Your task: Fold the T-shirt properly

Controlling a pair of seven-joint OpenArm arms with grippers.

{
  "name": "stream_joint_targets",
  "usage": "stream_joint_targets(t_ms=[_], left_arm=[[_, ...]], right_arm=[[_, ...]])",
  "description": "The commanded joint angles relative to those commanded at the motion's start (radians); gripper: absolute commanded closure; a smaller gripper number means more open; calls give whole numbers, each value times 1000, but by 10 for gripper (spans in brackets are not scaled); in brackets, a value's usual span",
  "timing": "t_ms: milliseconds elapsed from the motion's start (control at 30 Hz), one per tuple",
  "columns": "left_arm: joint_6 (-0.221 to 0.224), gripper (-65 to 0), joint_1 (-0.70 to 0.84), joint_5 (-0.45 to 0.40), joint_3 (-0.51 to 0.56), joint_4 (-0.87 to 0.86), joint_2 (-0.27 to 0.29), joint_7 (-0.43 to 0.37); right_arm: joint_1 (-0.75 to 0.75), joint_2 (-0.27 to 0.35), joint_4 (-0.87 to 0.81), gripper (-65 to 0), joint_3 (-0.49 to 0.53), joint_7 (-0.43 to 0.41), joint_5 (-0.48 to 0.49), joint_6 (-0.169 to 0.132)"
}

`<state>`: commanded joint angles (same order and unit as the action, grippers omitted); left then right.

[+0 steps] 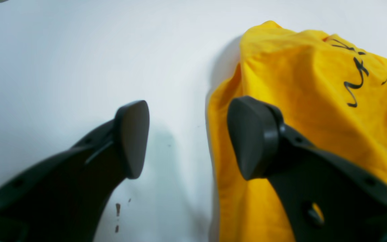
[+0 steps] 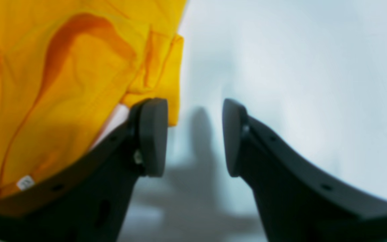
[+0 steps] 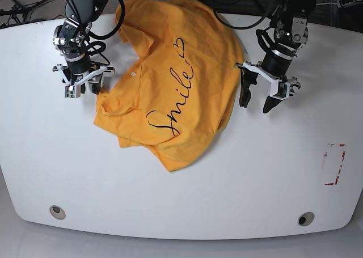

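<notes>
**Two open pincers flank a crumpled yellow shirt**

Left pincer [image 1: 186, 141]: wide open, holding nothing. In the wrist view one fingertip [image 1: 131, 137] is over bare white desk [image 1: 62, 67]; the other is over the shirt's edge. Can't tell if it touches the cloth. In the base view this pincer [image 3: 258, 102] hangs just beside the shirt's right edge, tips pointing down toward the desk.

Right pincer [image 2: 195, 137]: also open, w/ a clear gap, holding nothing. One fingertip [image 2: 151, 136] sits in front of a folded hem of the shirt [image 2: 62, 84]; contact unclear. The other is over bare desk. In the base view it [image 3: 81, 88] is at the shirt's left edge, near a sleeve.

Shirt [image 3: 170, 71]: orange-yellow, lying front up on the desk, upper centre of the base view, between the two arms. Not spread flat: rumpled, w/ folds and bunched edges. Long axis runs diagonally, from the far edge of the desk down to a corner at the near side. Black cursive "Smile" runs along that diagonal, w/ a small heart outline at its far end. A small white tag shows in the right wrist view.
</notes>
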<state>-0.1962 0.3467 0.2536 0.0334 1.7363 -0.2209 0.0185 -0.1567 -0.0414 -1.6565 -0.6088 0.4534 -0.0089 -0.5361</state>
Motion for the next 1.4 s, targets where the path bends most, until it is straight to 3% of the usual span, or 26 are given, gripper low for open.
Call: stream_joint_targets(t_ms=[67,200,467,733,800,867,933,1000,1133,1200,1400], left_arm=[[0,-373,3,3,1,-2,-20,-5],[-1,-371,4,4,-2,1,-35,-3],[-3,-376,4,6,1,2,-45,-4],[-1,-376,-1,6,25,-4,-38,-7],[0,-376,-3,8,34,-5,-37,-6],[-12,-374,-4,6,26,-3,-35,6],[-17,-370,-6,5,30,-4,-34,11],[-32,-368,-9,6,28,-4,-33,17],[-101,-360,-7,11,16,-3,-28,32],[-176,-303,-6,7,3,3,-30,72],[-177,-291,-4,2,0,3,-32,95]], right_arm=[[-2,-3,-2,-358,8,11,4,-2],[-11,-7,-5,-406,39,18,7,-8],[-21,-17,6,-426,141,43,24,-45],[-17,-19,9,-348,136,31,21,-40],[-15,-18,12,-294,124,23,20,-34],[-9,-15,10,-155,107,15,16,-28],[-10,-14,9,-95,105,13,15,-27],[-11,-14,9,-81,105,14,16,-28],[-6,-15,9,-117,104,9,15,-31],[6,-19,9,-163,105,25,27,-31],[7,-17,3,-182,105,29,28,-30]])
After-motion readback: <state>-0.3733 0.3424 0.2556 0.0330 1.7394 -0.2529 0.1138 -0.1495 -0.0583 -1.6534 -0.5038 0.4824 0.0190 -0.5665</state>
